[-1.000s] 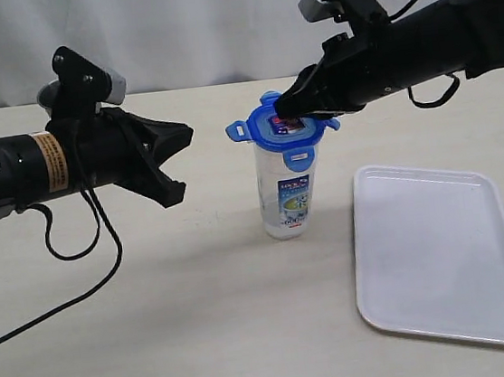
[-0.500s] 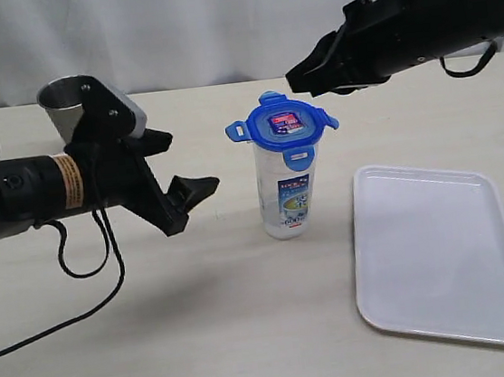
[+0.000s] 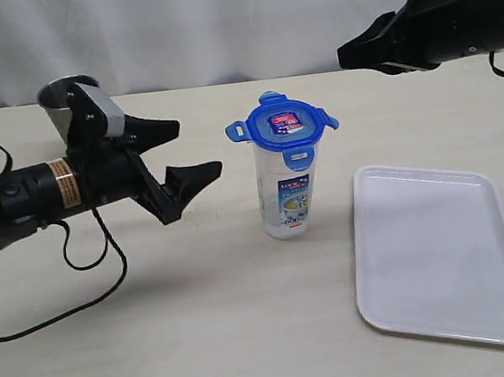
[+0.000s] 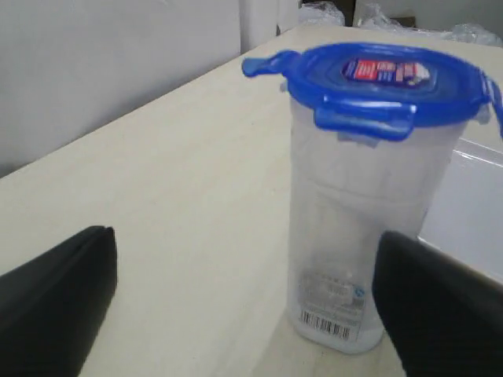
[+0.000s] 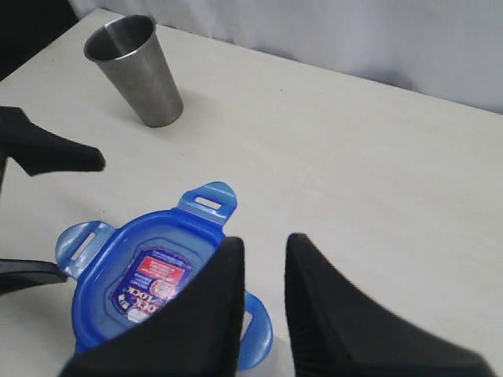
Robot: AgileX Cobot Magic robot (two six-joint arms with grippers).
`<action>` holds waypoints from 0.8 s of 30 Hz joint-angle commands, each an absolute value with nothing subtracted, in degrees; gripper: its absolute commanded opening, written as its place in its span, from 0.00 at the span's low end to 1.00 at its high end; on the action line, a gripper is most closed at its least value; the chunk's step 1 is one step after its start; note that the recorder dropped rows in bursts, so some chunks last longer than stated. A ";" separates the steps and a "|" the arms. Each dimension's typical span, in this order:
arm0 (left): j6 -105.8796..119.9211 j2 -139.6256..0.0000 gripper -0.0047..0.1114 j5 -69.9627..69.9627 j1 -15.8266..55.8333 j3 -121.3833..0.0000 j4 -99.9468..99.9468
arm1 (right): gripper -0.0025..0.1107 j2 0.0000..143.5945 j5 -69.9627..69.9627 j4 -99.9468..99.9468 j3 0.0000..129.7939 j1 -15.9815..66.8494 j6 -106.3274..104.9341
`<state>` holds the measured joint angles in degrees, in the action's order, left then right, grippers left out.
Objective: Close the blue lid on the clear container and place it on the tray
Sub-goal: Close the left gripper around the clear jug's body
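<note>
Two arms reach in from opposite sides of the pale table (image 3: 250,334). At the far left, one grey steel cup (image 3: 57,94) stands near the table's back edge, just behind the left gripper (image 3: 196,146). That gripper's jaws are spread wide with nothing between them, and they point toward the clear container (image 3: 285,198) across a gap of open tabletop. One black cable (image 3: 97,270) loops on the surface under that arm, and a broad stretch of table runs from there to the near edge.

The one clear container stands upright near the middle of the table. It is tall, narrow and transparent, with a blue-white label low on its wall and a barcode near the base. The one blue lid (image 3: 283,126) sits on top with its red-and-blue sticker facing up. Its side flaps stick outward and the front flap droops. Whether any flap is latched cannot be told.

To the right, well apart from the container, one white tray (image 3: 443,262) lies flat with rounded corners and a low rim, its near corner close to the bottom of the view. The right gripper (image 3: 346,54) hangs high over the back right, its jaws only narrowly apart and holding nothing.
</note>
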<state>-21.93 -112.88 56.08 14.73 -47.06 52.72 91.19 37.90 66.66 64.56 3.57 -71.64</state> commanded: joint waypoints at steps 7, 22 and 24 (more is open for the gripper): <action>-16.29 -128.54 0.81 67.20 14.75 -55.57 56.39 | 0.19 90.79 39.12 67.00 64.26 3.21 -72.86; -16.63 -132.28 0.81 59.09 22.89 -62.68 56.98 | 0.19 90.79 38.90 66.90 64.26 3.21 -72.86; -16.63 -132.28 0.81 59.21 23.56 -63.23 57.54 | 0.19 90.79 38.90 66.90 64.26 3.21 -72.86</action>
